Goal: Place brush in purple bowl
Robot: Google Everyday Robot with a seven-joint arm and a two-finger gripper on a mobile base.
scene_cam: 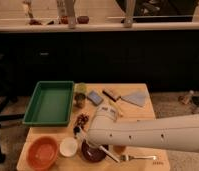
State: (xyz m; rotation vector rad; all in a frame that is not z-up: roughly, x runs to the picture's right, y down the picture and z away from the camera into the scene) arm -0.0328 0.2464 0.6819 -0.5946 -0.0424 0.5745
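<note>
Brush (111, 154) and gripper (80, 134) partly hidden by arm (153, 134).

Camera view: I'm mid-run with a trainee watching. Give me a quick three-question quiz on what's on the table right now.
1. True or false: the purple bowl sits between the white bowl and the green tray.
2. Which lies nearest the table's front left corner? A) orange bowl B) fork C) green tray
3. Fill in: the arm reaches in from the ____ side of the picture, with the gripper and the brush over the purple bowl.

Key: 1 false, the tray is farther back and left; 2 A; 3 right.
</note>
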